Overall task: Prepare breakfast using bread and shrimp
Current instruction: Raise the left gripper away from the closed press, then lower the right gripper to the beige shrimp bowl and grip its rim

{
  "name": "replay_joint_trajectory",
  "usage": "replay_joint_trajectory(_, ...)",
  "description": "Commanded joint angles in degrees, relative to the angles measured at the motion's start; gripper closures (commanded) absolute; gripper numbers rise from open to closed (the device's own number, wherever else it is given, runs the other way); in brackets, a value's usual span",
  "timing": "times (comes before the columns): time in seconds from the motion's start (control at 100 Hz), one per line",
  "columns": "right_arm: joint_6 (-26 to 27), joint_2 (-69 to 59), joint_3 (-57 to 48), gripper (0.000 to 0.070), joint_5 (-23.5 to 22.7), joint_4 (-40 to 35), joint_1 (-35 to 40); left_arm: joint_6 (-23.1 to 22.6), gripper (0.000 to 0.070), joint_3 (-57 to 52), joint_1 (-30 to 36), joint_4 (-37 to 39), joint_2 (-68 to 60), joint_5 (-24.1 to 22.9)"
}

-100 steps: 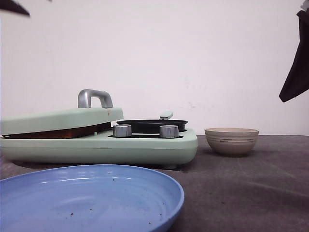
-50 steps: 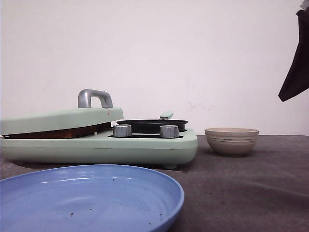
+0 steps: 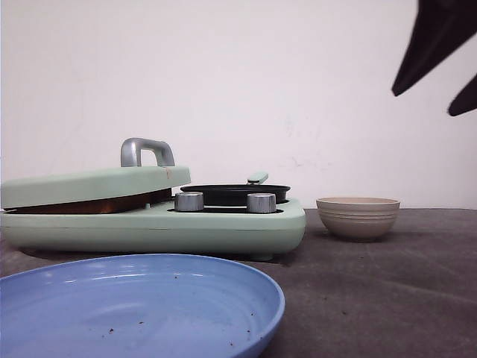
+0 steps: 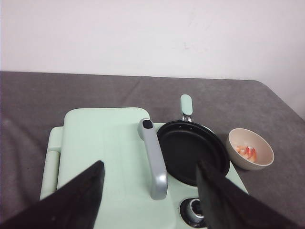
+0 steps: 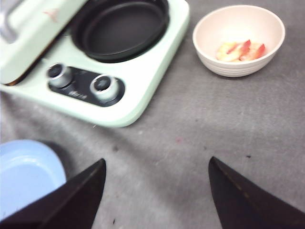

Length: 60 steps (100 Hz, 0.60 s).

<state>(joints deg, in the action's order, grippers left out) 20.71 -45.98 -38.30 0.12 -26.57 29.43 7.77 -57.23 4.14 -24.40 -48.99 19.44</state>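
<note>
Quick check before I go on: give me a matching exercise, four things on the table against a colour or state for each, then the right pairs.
Things:
1. shrimp
2. pan
3. plate
4. lid

States:
A. blue, nothing on it but crumbs
B. pale green, down, grey handle on top
C. black, empty
D. lying in the beige bowl

Pairs: 1-D, 2-C, 3-A, 4-B

Both grippers are plain matte black. The left gripper (image 4: 148,200) shows two broad, flat fingers (image 4: 71,202) tapering to blunt tips. The right gripper (image 5: 157,195) has the same wedge-shaped black fingers (image 5: 240,200). At the front view's upper right, dark angular pieces show only as silhouettes.
</note>
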Motion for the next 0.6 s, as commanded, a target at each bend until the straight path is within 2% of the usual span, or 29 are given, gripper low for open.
replay_joint_trajectory(0.0, -1.8, -4.2, -4.2, 0.0285, -3.5, -0.2, -2.6, -2.5, 0.0388, 0.9, 0.1, 0.2, 1.0, 0.1)
replay_joint_trajectory(0.15, -3.3, -14.8, -14.4, 0.0285, -11.1, -3.6, -9.9, -3.5, 0.0388, 6.4, 0.0, 1.2, 5.9, 0.1)
replay_joint_trajectory(0.22, -4.9, -20.0, -19.6, 0.0285, -13.2, -5.6, -13.0, -4.0, 0.0388, 10.2, 0.0, 3.3, 8.8, 0.1)
replay_joint_trajectory(0.4, -10.6, -33.0, -32.1, 0.0285, -11.2, -10.5, -17.5, -4.1, 0.0388, 18.7, 0.0, 6.5, 14.3, -0.7)
replay_joint_trajectory(0.5, -12.1, -39.8, -38.4, 0.0285, -10.1, -12.8, -19.0, -3.8, 0.0387, 22.1, 0.0, 6.2, 16.3, -1.3)
replay_joint_trajectory(0.59, -12.5, -45.4, -43.0, 0.0286, -10.1, -13.9, -20.0, -1.7, 0.0387, 24.5, 0.0, 6.3, 18.0, -1.9)
